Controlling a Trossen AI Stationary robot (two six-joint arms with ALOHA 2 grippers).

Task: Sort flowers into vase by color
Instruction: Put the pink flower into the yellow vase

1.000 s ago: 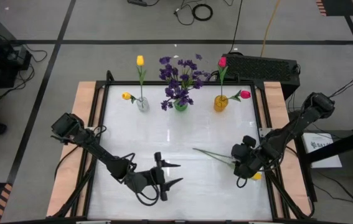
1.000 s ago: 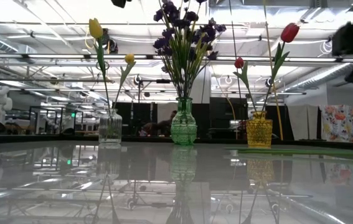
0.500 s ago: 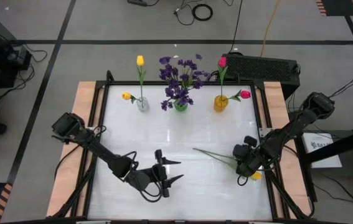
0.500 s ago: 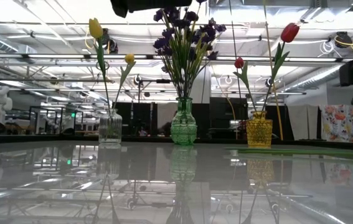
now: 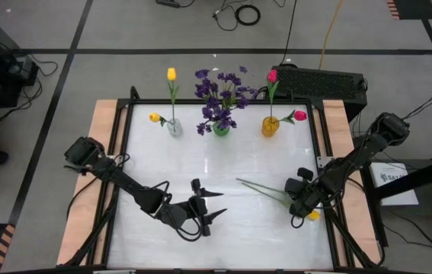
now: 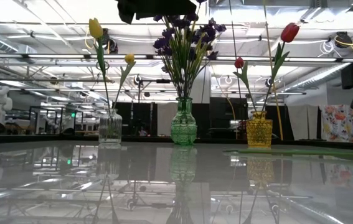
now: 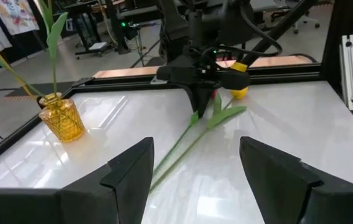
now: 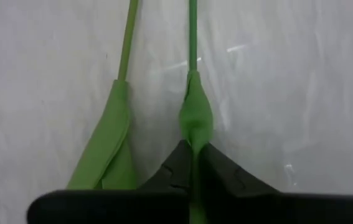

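Note:
Two long green flower stems [image 5: 263, 190] lie flat on the white table at the right; in the right wrist view they show side by side [image 8: 126, 50]. A yellow bud [image 5: 314, 215] lies past them near the right edge. My right gripper [image 5: 298, 204] stands over them, shut on one stem. My left gripper [image 5: 209, 207] hovers open above the near middle of the table and faces the stems [image 7: 185, 146]. At the far edge, yellow tulips stand in a clear vase [image 5: 174, 127], purple blossoms in a green vase [image 5: 221, 129], and pink-red tulips in an amber vase [image 5: 270, 125]. My right gripper pinches one green stem between its two fingertips [image 8: 216, 168], where a leaf base wraps the stem [image 8: 193, 130]. The fingers come steeply from above and close from either side of the stem. The stem lies flat on the table, running away from the fingers. Which bud belongs to it I cannot tell.
The second stem with its broad leaf [image 8: 104, 155] lies close beside the held one. The table's right frame rail [image 5: 330, 183] runs near my right arm. Bare white table [image 5: 200, 167] lies between the grippers and the vases.
My right gripper has gone down onto the stems lying on the table; the stems and the yellow bud lie where they were.

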